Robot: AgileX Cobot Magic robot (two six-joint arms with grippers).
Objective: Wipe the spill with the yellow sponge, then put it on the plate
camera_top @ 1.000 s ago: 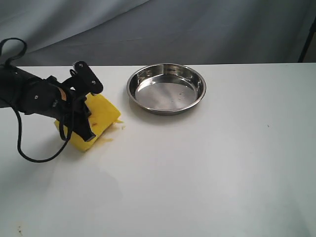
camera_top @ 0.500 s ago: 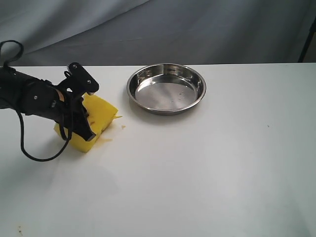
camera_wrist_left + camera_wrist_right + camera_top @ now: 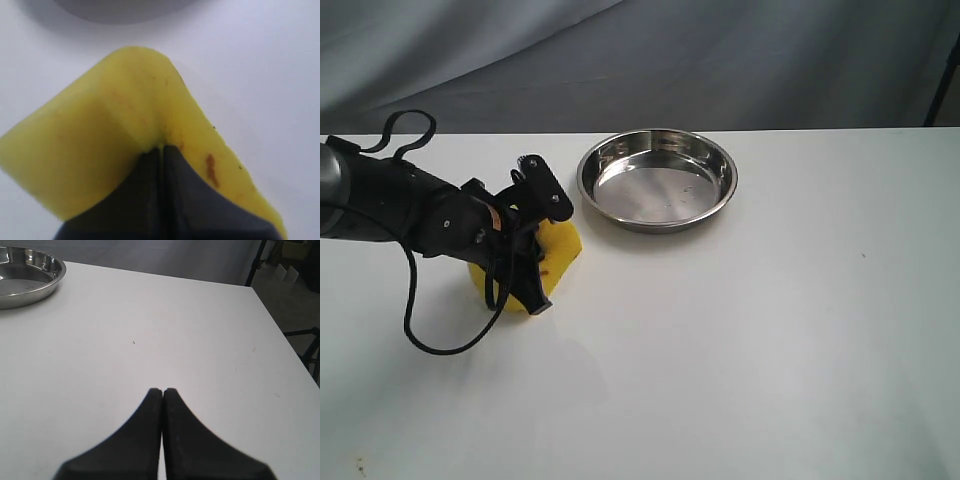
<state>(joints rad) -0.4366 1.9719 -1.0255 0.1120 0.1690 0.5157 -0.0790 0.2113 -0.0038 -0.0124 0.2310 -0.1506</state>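
Note:
My left gripper is shut on the yellow sponge, squeezing it against the white table just left of the plate. In the left wrist view the sponge bulges around the closed gripper and carries a brownish stain. The spill is hidden; no orange blotch shows on the table around the sponge. The steel plate holds nothing. My right gripper is shut on nothing above bare table, far from the plate, and does not show in the exterior view.
The left arm's black cable loops onto the table beside the sponge. A grey cloth backdrop hangs behind the table's far edge. The table's side edge drops off beyond my right gripper.
My left gripper has dragged the sponge to the right, toward the plate. The yellowish smear seen beside the sponge earlier no longer shows.

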